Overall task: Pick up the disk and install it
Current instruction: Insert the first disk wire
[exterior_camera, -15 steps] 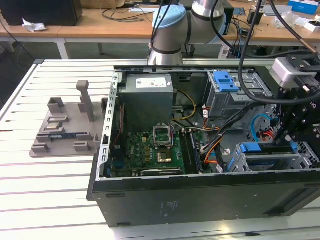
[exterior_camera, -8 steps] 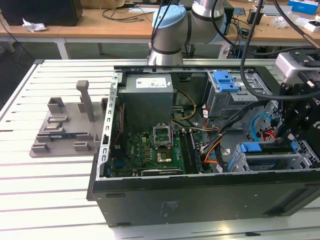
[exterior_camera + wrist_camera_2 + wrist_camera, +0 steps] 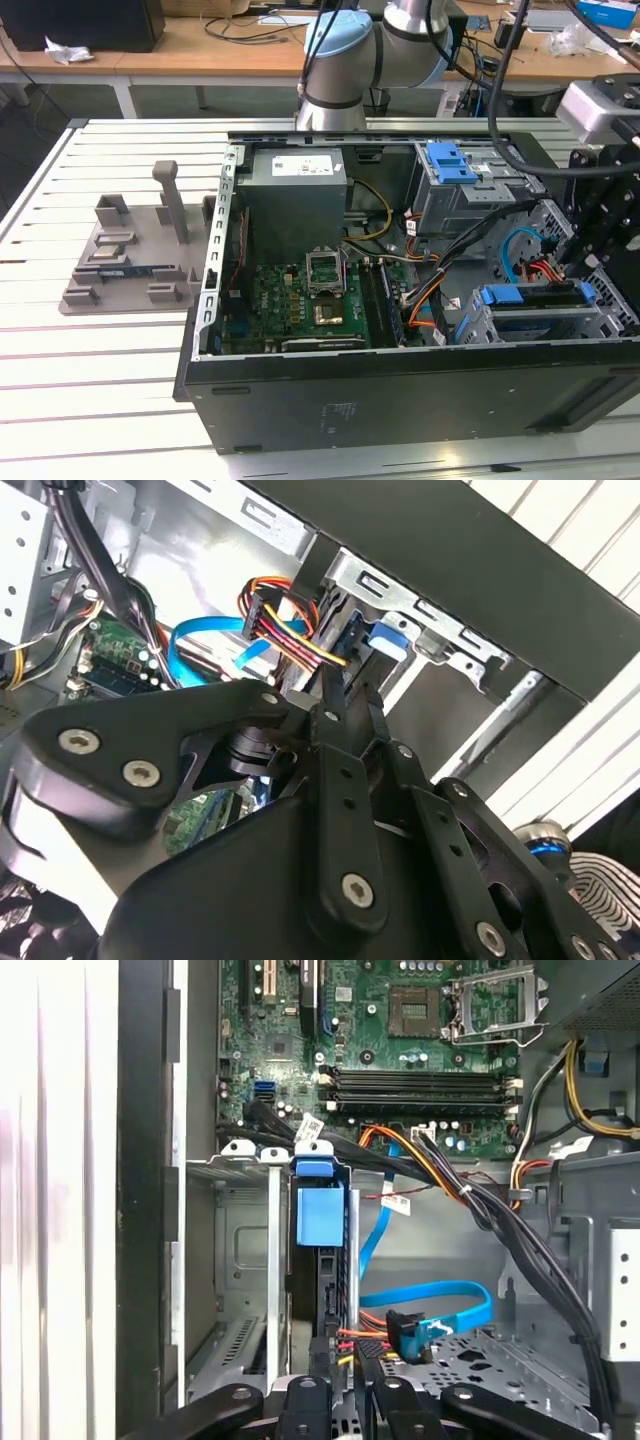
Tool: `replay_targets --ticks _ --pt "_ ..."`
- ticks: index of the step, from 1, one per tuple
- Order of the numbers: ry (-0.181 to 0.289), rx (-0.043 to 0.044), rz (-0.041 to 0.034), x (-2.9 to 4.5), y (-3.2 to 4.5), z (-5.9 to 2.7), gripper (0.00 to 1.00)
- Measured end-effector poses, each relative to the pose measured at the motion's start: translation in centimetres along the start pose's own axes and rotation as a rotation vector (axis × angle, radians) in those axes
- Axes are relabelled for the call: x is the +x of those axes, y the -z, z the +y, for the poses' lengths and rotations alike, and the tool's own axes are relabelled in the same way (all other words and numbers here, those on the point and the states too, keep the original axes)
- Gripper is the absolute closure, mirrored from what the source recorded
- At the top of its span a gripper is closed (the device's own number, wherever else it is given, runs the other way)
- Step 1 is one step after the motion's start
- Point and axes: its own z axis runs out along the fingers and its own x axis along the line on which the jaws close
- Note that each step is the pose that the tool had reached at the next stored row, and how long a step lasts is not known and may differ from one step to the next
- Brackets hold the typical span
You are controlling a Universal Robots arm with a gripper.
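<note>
The disk point(image 3: 530, 296) sits edge-up in the lower grey drive cage point(image 3: 490, 325) at the exterior view's right, inside the open computer case. Its blue carrier point(image 3: 320, 1215) shows in the first wrist view, with the dark drive edge running back toward me. The carrier's blue tab point(image 3: 385, 640) also shows in the second wrist view. My gripper point(image 3: 572, 268) hangs just past the cage's end, in line with the disk. In both wrist views its fingers point(image 3: 340, 1360) point(image 3: 348, 695) are drawn close together, with nothing seen between them, beside the orange, yellow and red power cable.
A second grey drive bay with a blue latch bracket point(image 3: 450, 160) stands further back. The power supply point(image 3: 295, 190) and motherboard point(image 3: 300, 300) fill the case's left part. Blue data cable point(image 3: 430, 1310) and black cable bundles cross near the cage. A grey parts fixture point(image 3: 130, 260) lies on the table.
</note>
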Motion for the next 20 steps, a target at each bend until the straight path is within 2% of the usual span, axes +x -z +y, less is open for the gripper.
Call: replay_targets --ticks 3,10,12,14,20 --pt "0.0 0.0 0.0001 0.0 1.0 0.01 0.76" --pt "0.0 -0.0001 -0.0002 0.0 4.45 0.06 0.76" --pt "0.0 0.0 0.0 -0.05 4.81 0.06 0.77" --pt "0.0 0.0 0.0 -0.06 5.39 0.07 0.89" --pt "0.0 0.0 -0.0003 -0.05 5.58 0.07 0.89"
